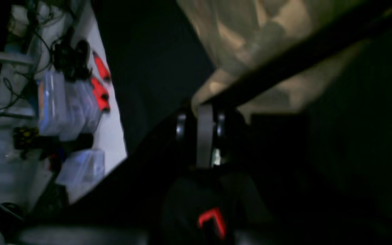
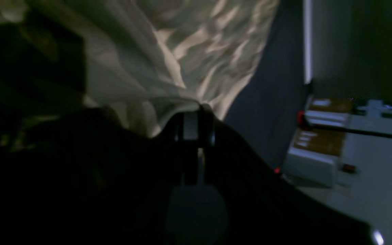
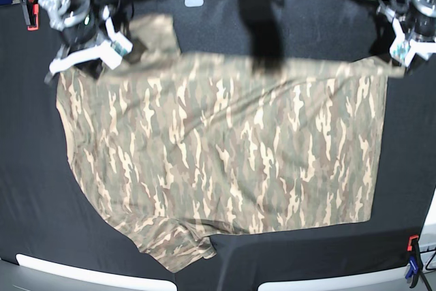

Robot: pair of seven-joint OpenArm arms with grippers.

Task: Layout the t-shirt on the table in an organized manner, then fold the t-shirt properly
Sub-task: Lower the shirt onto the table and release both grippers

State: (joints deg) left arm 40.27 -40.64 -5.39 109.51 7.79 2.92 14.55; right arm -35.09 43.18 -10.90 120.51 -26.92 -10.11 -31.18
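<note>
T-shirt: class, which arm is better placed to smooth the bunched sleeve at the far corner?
Right: its gripper pinches the t-shirt right beside that sleeve; the left gripper holds the opposite corner.

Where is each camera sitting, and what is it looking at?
Base: up high, looking straight down on the t-shirt spread on the table, with both arms at the top corners.
Left wrist: on the left arm, looking along the left gripper shut on the shirt's edge, with the room's clutter beyond the table.
Right wrist: on the right arm, looking along the right gripper shut on bunched shirt cloth.
All three views share the camouflage shirt and the black table.
</note>
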